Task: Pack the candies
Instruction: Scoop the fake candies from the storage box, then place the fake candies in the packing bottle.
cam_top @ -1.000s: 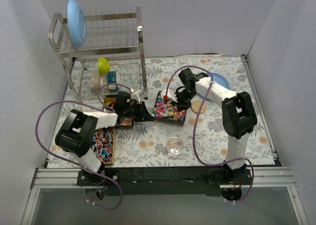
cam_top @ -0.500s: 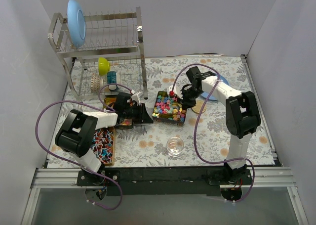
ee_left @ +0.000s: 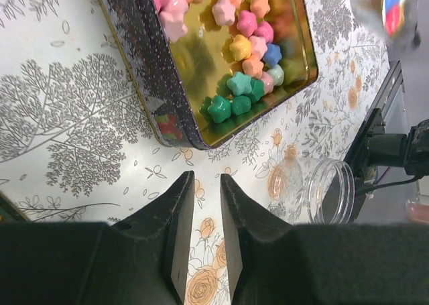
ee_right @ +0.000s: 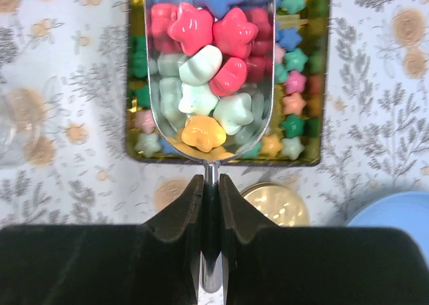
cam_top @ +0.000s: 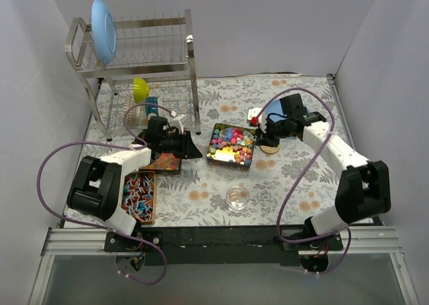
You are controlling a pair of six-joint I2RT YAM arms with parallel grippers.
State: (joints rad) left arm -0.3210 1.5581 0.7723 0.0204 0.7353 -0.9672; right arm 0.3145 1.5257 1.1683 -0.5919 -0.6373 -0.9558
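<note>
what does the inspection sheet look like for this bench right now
surface: floral-print table cover, flat
job's things: candies in the gold tray; loaded scoop above it; clear jar looks empty
clutter: side tray of wrapped pieces, dish rack, gold lid
grippers: left gripper open, empty, beside tray; right gripper shut on scoop
cables: purple cables loop loosely off both arms
surroundings: plain walls on three sides

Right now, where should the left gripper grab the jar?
Probably the jar by its round wall, below the rim, coming level from its left side. It stands upright, mouth open, and the scoop of candies needs that mouth free.
</note>
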